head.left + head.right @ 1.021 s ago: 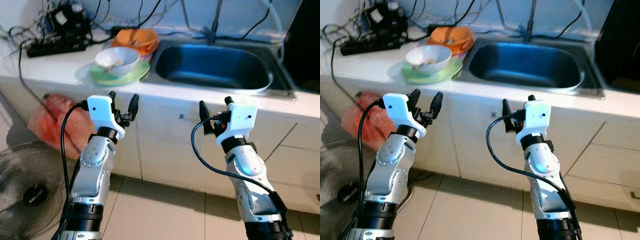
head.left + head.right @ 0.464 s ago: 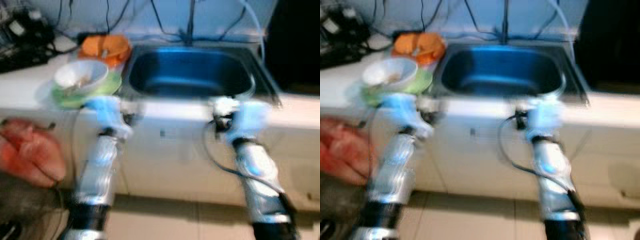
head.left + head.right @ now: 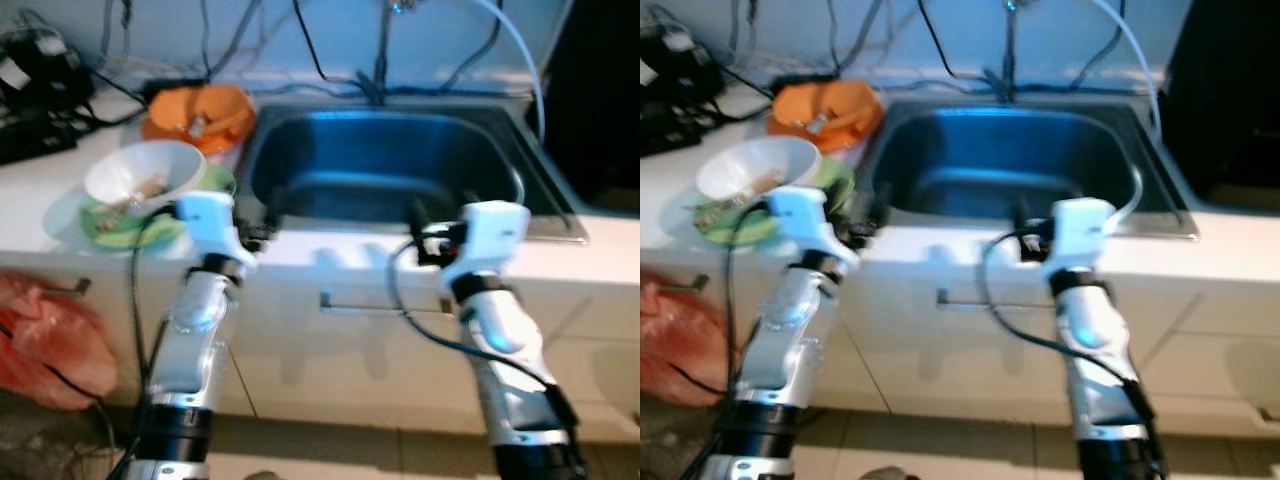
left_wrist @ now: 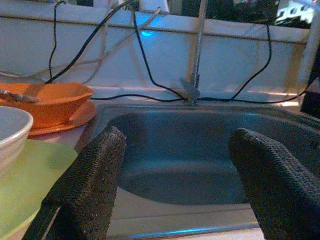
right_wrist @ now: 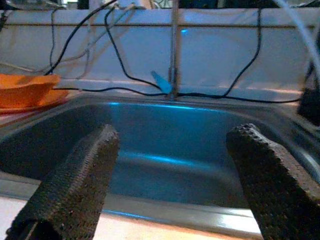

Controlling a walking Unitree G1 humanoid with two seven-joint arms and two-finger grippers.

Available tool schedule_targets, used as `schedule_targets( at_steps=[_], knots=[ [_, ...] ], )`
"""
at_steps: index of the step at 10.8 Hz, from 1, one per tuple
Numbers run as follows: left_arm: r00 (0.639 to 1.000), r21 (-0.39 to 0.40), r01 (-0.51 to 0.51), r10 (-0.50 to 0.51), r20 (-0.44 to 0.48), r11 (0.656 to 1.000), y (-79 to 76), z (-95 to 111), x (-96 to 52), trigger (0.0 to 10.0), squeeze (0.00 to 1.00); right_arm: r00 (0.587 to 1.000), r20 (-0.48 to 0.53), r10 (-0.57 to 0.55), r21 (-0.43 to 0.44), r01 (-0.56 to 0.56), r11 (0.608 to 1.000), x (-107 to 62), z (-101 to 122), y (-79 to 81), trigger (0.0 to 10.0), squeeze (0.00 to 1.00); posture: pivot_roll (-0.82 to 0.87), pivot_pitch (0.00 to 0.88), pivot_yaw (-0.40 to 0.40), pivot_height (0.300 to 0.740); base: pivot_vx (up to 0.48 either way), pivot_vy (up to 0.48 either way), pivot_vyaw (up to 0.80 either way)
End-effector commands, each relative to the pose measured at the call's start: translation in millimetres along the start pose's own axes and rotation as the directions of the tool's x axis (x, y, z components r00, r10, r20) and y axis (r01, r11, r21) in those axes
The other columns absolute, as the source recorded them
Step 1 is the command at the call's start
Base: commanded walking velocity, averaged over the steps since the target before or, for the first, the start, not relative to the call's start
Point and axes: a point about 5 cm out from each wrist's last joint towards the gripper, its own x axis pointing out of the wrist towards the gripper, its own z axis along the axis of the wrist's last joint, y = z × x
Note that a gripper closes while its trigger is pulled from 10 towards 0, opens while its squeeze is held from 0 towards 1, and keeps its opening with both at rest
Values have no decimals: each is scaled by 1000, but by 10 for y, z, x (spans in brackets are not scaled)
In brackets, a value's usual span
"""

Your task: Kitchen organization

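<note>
A steel sink (image 3: 380,165) is set into the white counter (image 3: 40,215) straight ahead. To its left a white bowl (image 3: 140,175) holding scraps sits on a green plate (image 3: 115,220). Behind them an orange bowl (image 3: 200,112) rests on an orange plate. My left gripper (image 3: 258,215) is open at the counter's front edge, between the green plate and the sink. My right gripper (image 3: 430,228) is open before the sink's front rim. In the wrist views the left gripper (image 4: 177,150) and the right gripper (image 5: 172,145) both face the basin with nothing between their fingers.
A tap (image 3: 383,55) and a white hose (image 3: 515,55) stand behind the sink. A power strip with tangled cables (image 3: 40,95) lies at the back left. A red plastic bag (image 3: 45,340) hangs below the counter. A cabinet handle (image 3: 365,308) runs under the sink.
The whole view has moved closer to the counter, and the floor fan has left the picture. Both arms now reach the counter's front edge at the sink, fingers still open.
</note>
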Motion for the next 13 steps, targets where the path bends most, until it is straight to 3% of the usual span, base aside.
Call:
schedule_targets(
  at_steps=[1,6,10,13],
  knots=[
    [1000,16,-18,18,2,1000,57,21,-4,10000,0,1000,27,14,9,-14,1000,7,49,55,10000,0,8,0,33,740,0,0,0],
    [999,28,-29,28,19,999,25,43,28,10000,0,1000,28,7,13,-7,1000,29,48,44,10000,0,8,0,33,740,0,0,0],
    [995,160,6,-21,94,987,-64,205,76,10000,0,999,35,3,0,-3,1000,59,62,16,10000,0,14,0,28,740,0,0,0],
    [996,160,5,-19,86,987,-49,194,65,10000,0,999,37,5,2,-5,1000,65,63,29,10000,0,17,0,26,740,0,0,0]
  ],
)
